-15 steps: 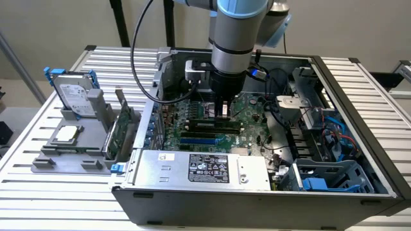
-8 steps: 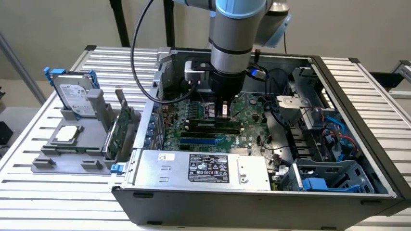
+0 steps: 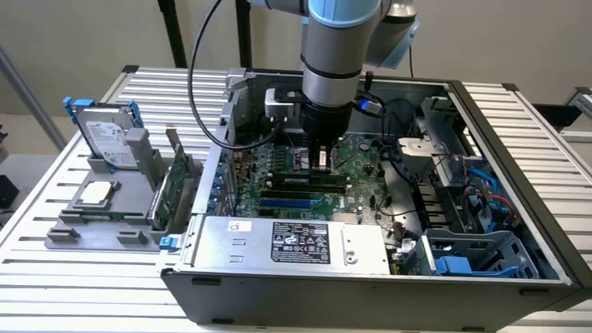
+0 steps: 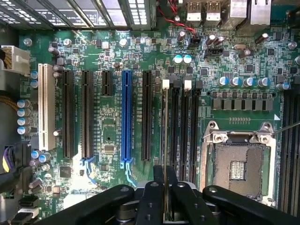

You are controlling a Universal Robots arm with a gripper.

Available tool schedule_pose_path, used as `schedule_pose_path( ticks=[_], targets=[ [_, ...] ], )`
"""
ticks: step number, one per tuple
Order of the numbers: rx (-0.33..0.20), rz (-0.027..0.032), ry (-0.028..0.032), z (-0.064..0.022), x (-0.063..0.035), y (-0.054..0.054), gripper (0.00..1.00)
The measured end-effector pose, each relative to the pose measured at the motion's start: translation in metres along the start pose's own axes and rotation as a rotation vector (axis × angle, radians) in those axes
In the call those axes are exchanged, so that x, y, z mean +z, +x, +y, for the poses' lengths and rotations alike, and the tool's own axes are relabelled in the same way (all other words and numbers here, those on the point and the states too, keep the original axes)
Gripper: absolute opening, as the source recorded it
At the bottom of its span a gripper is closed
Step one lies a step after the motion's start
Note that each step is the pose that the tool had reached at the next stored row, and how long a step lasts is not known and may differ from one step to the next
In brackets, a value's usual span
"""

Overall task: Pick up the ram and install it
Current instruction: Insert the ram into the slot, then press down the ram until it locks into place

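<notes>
Table (image 3: 74, 311) slatted, pale wall (image 3: 500, 41) behind; hand (image 4: 165, 174) pinching ram (image 4: 165, 136) above motherboard (image 4: 108, 124).

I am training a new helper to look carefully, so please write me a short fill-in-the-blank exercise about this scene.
1. The gripper holds a long, thin memory stick called the _____.
2. In the wrist view, the only long slot with a bright colour is _____.
3. In the exterior view, the grey tray with the hard drive is at that view's _____, beside the open computer case.

Missing words: ram; blue; left.
</notes>
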State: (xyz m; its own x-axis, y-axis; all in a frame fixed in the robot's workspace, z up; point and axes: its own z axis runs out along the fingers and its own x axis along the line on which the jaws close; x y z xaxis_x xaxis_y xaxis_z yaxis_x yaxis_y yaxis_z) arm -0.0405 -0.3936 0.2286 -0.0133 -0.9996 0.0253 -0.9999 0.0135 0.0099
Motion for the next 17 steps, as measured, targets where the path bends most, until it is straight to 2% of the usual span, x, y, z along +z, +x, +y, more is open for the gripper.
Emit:
schedule_pose_path(
  ticks=[17],
  targets=[
    [0.000,0.0036,0.0013,0.0006,0.0045,-0.0025,0.00]
  ],
)
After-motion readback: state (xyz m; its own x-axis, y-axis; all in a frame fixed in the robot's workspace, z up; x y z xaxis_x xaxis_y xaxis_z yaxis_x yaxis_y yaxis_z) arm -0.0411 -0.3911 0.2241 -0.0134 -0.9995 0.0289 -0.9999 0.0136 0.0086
